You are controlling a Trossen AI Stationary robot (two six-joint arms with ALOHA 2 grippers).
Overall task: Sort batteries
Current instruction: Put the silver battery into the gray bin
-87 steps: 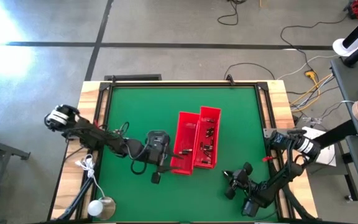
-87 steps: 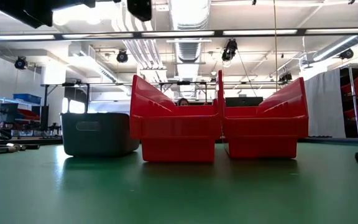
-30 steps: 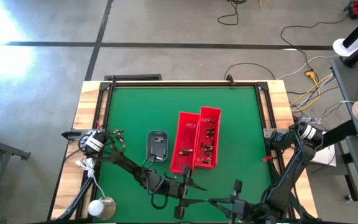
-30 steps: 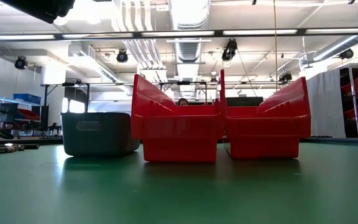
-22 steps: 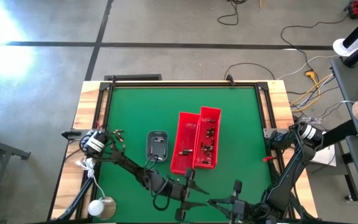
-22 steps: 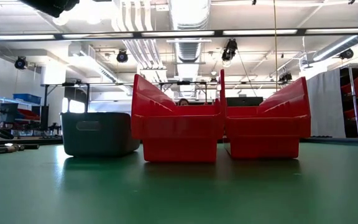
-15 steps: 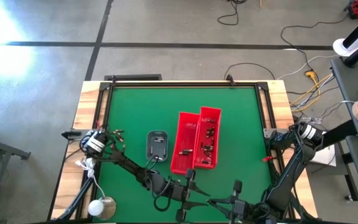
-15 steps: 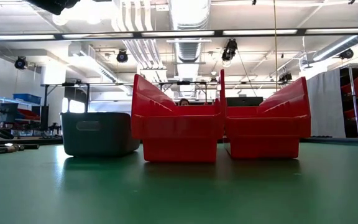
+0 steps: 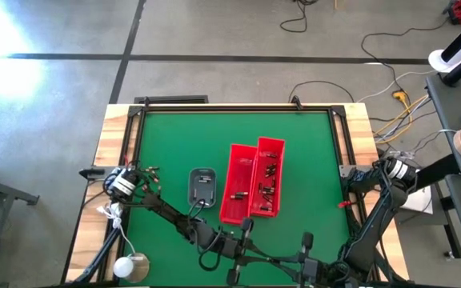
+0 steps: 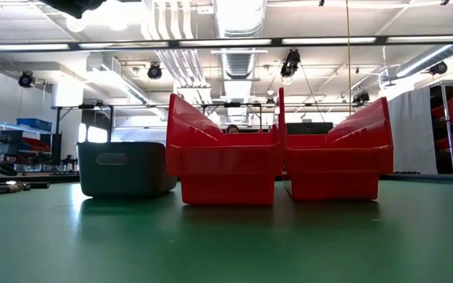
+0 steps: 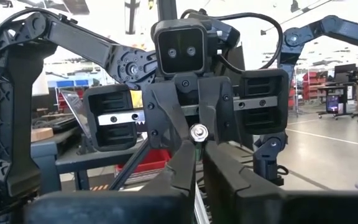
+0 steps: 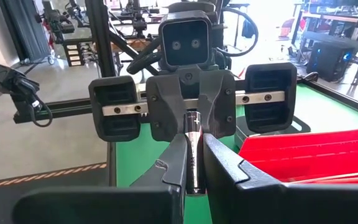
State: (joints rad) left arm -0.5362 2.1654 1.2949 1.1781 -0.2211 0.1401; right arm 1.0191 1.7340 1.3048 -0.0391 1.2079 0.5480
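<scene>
High view: the left gripper (image 9: 254,254) and right gripper (image 9: 288,262) meet nose to nose over the table's near edge, well clear of the two long red plastic bins (image 9: 236,214), where sorted batteries (image 9: 267,180) lie.

Low view: the bins and a small grey rectangular tray (image 10: 124,168) show.

Wrist views: both pairs of fingers pinch narrow on one dark, silver-capped cylindrical battery (image 12: 193,149). It looks like a hand-over. Next, one side must let go so the other can carry the battery to a bin.

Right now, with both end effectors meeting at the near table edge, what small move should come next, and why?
Probably open the right end effector. It and the left end effector both grip one battery, and the left one has only just closed on it, so the handover looks ready.
</scene>
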